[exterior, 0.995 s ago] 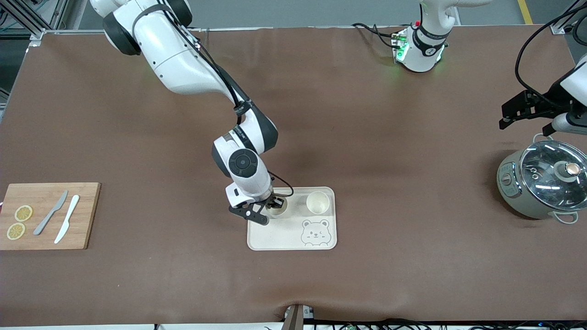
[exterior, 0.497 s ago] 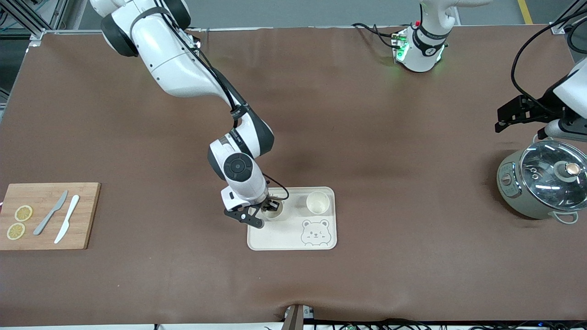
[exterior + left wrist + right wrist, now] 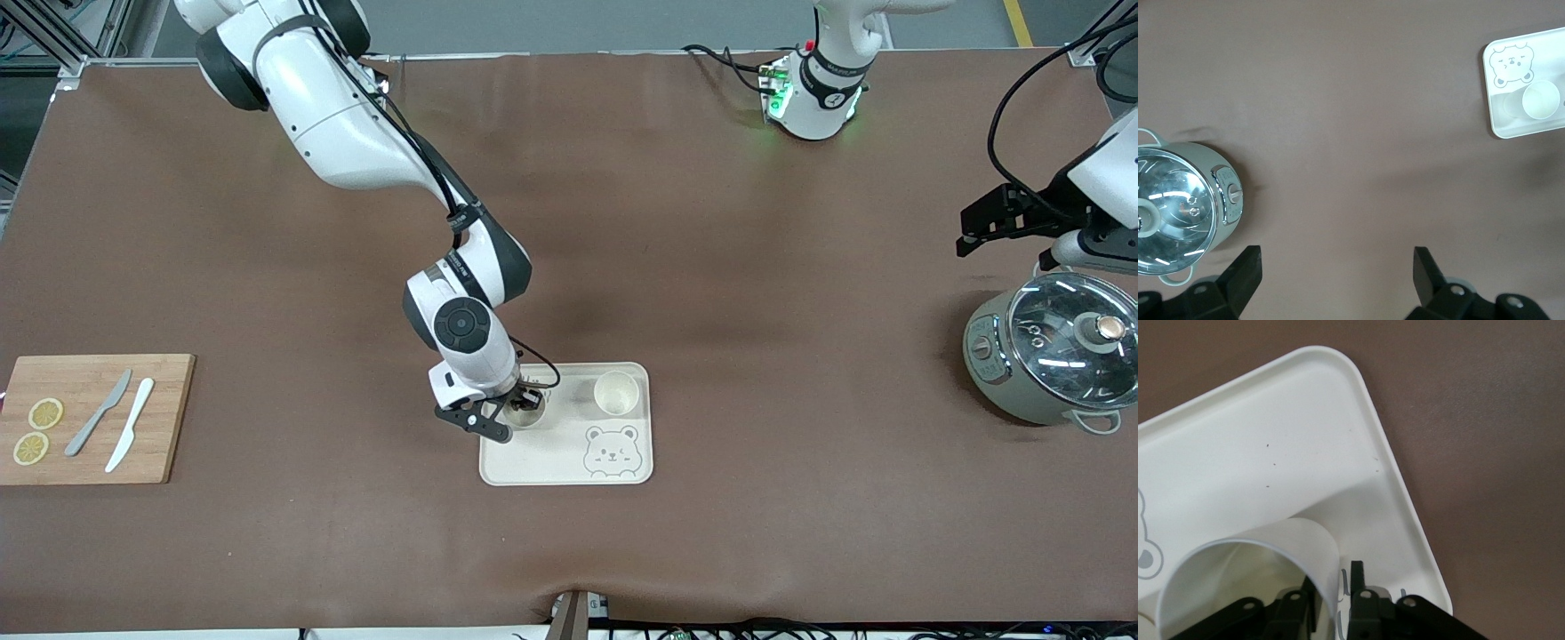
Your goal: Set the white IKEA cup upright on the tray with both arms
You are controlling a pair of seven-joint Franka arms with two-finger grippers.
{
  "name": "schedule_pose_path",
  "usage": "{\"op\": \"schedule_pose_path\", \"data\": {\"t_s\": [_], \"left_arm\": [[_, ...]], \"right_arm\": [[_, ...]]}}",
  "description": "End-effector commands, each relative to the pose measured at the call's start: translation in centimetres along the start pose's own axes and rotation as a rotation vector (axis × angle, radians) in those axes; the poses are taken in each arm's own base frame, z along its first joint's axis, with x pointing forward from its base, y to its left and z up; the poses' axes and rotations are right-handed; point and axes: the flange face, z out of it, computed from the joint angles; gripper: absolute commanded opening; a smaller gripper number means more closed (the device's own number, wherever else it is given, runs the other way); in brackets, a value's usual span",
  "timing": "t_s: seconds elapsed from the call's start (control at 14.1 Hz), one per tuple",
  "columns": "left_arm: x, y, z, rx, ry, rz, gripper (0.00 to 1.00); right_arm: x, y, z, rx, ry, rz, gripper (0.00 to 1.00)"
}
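Right gripper (image 3: 524, 405) opens around white cup (image 3: 1251, 583) rim, cup standing on bear tray (image 3: 551, 458); uneven release could tip it. Left gripper (image 3: 1338, 280) spread wide, empty, waits beside the steel pot (image 3: 1053, 351).

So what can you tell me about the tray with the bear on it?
The tray is a flat, cream-coloured rounded rectangle with a low raised rim, and it looks like smooth plastic. A grey cartoon bear face is printed in one corner, the one nearer the front camera. It lies flat on the brown table, under the right gripper. Two white cups stand upright on it: one cup alone, the other cup with the right gripper straddling its rim.
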Motion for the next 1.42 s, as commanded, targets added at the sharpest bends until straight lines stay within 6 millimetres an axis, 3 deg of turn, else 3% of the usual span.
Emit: {"op": "schedule_pose_path", "data": {"t_s": [0.0,0.36,0.5,0.99,1.21,1.35], "left_arm": [[0.2,0.3,0.3,0.018,-0.015,0.009,1.00],[0.4,0.4,0.8,0.084,-0.029,0.030,1.00],[0.5,0.7,0.8,0.084,-0.029,0.034,1.00],[0.4,1.1,1.5,0.065,-0.056,0.021,1.00],[0.2,1.2,2.1,0.062,-0.084,0.028,1.00],[0.2,1.2,2.0,0.063,-0.079,0.025,1.00]], "right_arm": [[0.5,0.3,-0.1,0.005,0.013,-0.008,1.00],[0.4,0.7,-1.2,-0.005,0.007,-0.001,1.00],[-0.7,1.3,-4.0,-0.012,0.005,-0.011,1.00],[-5.4,6.2,-17.7,-0.042,0.010,-0.042,1.00],[-7.5,10.5,-23.5,-0.046,0.023,-0.104,1.00],[-6.3,14.1,-27.4,-0.065,0.021,-0.152,1.00]]}}
